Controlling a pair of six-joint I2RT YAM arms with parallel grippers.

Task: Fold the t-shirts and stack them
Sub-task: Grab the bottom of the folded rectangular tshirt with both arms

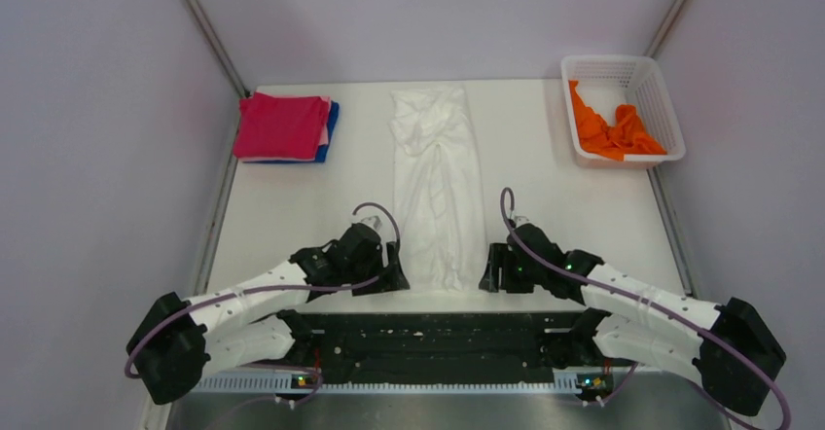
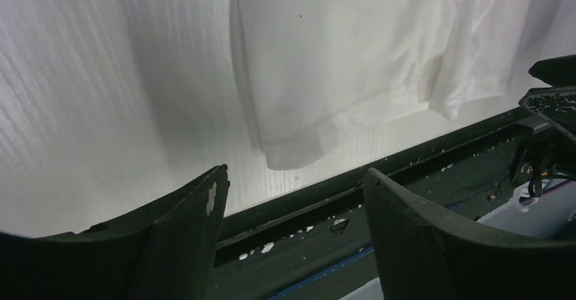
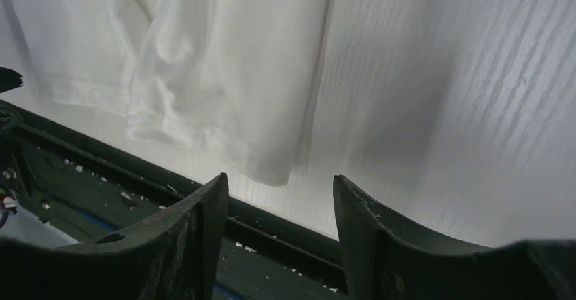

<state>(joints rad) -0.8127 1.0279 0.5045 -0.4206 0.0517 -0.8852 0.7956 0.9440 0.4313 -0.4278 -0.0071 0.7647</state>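
Mid-fold on the white t-shirt (image 1: 438,192): it lay as a long strip, near hem between left gripper (image 1: 397,276) and right gripper (image 1: 486,276). Both sets of jaws stood apart, empty. Next, probably: pinch hem corners, fold toward collar.

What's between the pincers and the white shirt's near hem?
Nothing visible. The left pincer and right pincer flank the near corners of the white shirt, both open, with only bare table between.
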